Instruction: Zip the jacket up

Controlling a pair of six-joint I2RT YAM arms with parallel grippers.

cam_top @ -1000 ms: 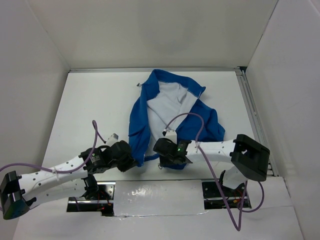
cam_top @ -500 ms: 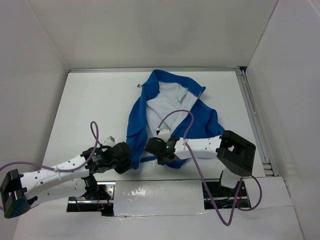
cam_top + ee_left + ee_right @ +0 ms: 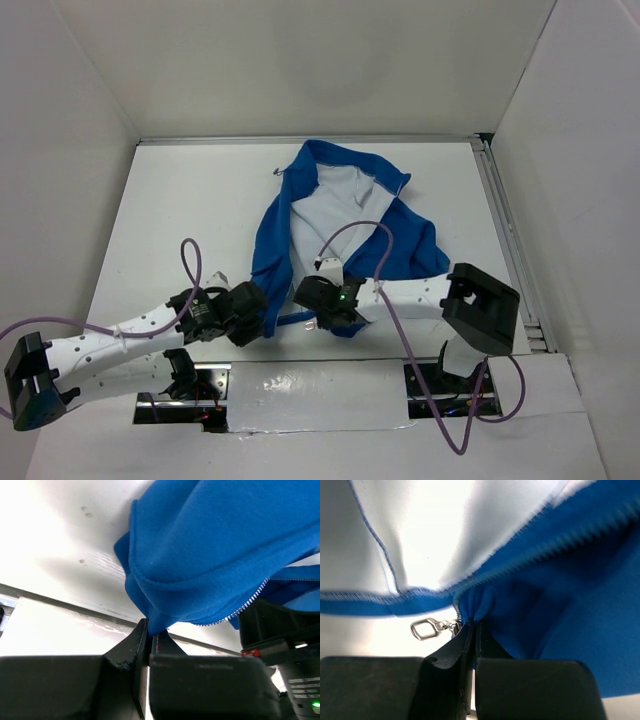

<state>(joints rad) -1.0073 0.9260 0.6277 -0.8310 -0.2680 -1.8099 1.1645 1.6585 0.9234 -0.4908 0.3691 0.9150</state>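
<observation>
The royal-blue jacket [image 3: 345, 215] lies open on the white table, white lining up, collar at the far end. My left gripper [image 3: 262, 322] is shut on the hem corner of the jacket's left front panel [image 3: 200, 555], whose zipper teeth [image 3: 250, 602] run off to the right. My right gripper [image 3: 318, 305] is shut on the blue fabric [image 3: 555, 600] at the bottom of the right front panel, right beside the zipper slider. The metal pull tab [image 3: 423, 628] hangs free just left of its fingers. The two grippers sit close together at the jacket's near hem.
White walls enclose the table on three sides. A metal rail [image 3: 505, 235] runs along the table's right edge. Purple cables [image 3: 355, 235] loop over both arms, one above the jacket. The right arm's black forearm block [image 3: 482, 308] lies right of the jacket.
The right gripper has closed on the fabric by the slider. The left gripper kept its grip and edged slightly left.
</observation>
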